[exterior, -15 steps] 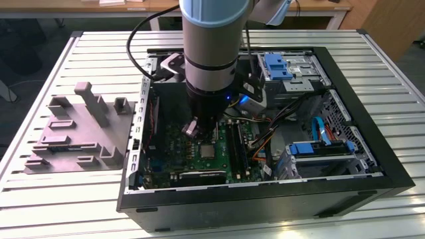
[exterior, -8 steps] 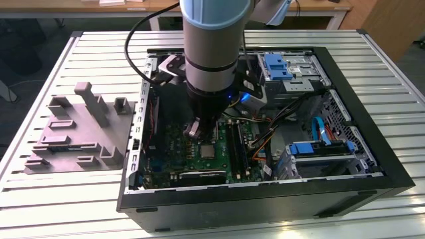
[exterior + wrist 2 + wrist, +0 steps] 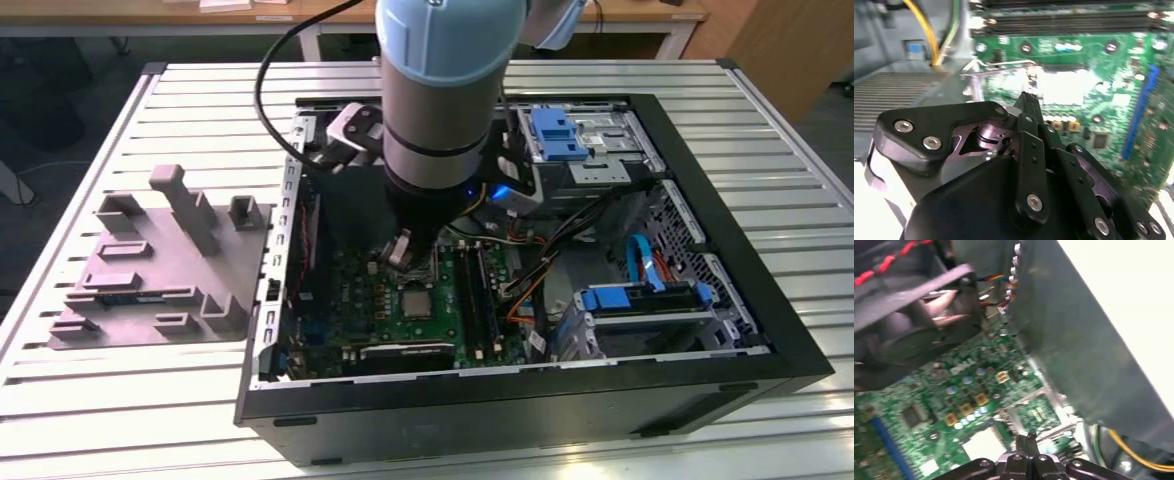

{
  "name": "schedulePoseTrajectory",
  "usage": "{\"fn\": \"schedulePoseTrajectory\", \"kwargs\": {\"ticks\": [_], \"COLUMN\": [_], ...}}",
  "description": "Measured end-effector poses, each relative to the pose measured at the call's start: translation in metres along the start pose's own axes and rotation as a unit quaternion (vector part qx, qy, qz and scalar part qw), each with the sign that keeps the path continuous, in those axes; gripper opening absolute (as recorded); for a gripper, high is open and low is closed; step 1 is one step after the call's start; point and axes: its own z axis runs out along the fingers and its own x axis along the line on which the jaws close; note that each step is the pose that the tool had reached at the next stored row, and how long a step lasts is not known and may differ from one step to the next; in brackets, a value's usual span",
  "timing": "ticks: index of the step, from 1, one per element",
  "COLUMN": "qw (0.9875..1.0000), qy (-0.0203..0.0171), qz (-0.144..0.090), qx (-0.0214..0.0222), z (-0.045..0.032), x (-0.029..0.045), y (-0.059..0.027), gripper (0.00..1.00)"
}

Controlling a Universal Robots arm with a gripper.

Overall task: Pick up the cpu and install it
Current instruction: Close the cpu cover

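The arm's gripper (image 3: 400, 250) hung low inside the open computer case (image 3: 747, 300), its black fingers (image 3: 1028, 107) drawn together to a narrow tip, with nothing seen between them in both wrist views. Just beyond that tip the cpu (image 3: 418, 300) lay flat in its socket on the green motherboard (image 3: 350, 300), apart from the fingers. A thin wire lever (image 3: 1004, 63) stood raised beside the socket in the second wrist view. Outside the case, toward the exterior view's left, the grey moulded fixture (image 3: 147, 270) sat on the slatted table (image 3: 134, 400).
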Motion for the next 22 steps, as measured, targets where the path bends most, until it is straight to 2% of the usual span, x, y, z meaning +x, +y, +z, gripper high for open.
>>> {"fn": "schedulePoseTrajectory", "kwargs": {"ticks": [1, 2, 9, 11, 15, 22], "qw": [1.0, 1.0, 1.0, 0.9999, 0.9992, 0.9992], "qy": [-0.004, -0.0051, -0.0057, -0.0055, -0.002, -0.0047], "qz": [-0.001, -0.001, -0.005, -0.011, -0.038, -0.039], "qx": [-0.0026, -0.0033, -0.0048, -0.0059, -0.0099, -0.0118], "z": [0.0001, 0.0004, 0.0025, 0.0037, 0.0052, 0.0082], "x": [-0.0015, -0.0034, -0.0119, -0.0126, -0.0125, -0.0171], "y": [-0.0023, -0.0051, -0.0175, -0.0186, -0.0191, -0.0212], "gripper": [0.11, 0.11, 0.11, 0.11, 0.11, 0.11]}}
